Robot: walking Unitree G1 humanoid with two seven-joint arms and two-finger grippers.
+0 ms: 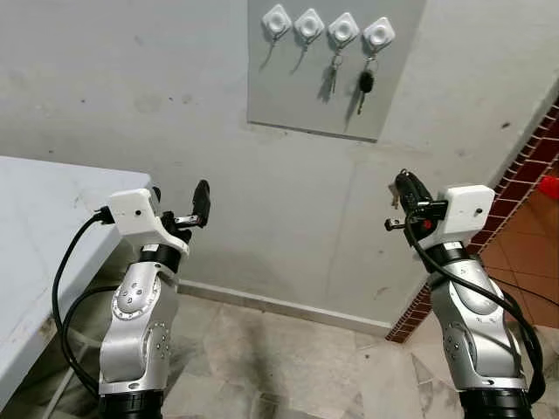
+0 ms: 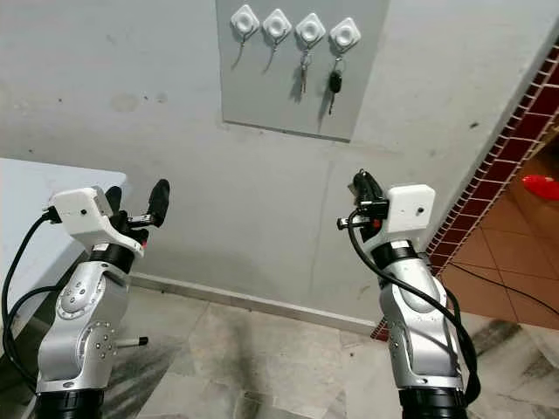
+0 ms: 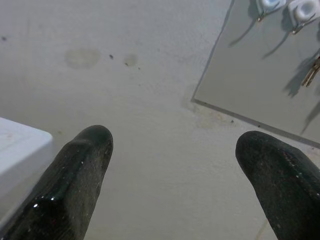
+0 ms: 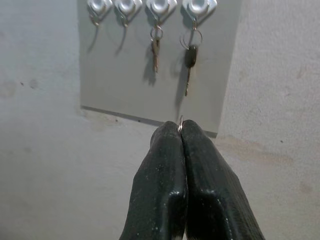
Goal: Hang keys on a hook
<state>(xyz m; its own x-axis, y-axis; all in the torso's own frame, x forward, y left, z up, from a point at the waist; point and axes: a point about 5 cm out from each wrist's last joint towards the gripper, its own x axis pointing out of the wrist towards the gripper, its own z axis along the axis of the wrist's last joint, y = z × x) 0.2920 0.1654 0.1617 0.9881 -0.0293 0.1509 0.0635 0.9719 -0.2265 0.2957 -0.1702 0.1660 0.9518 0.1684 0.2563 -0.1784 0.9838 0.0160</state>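
A grey plaster wall rises above a tiled floor, with a white bench at the robot's left. The right gripper, raised on a bent arm toward the wall, has its black fingers pressed together on a thin metal key ring (only a sliver pokes out at the tips). The left gripper, also raised, is spread wide and empty. Above both hangs a flat grey metal panel carrying four white diamond-shaped hooks; the two rightmost hold a silver key and a black-headed key.
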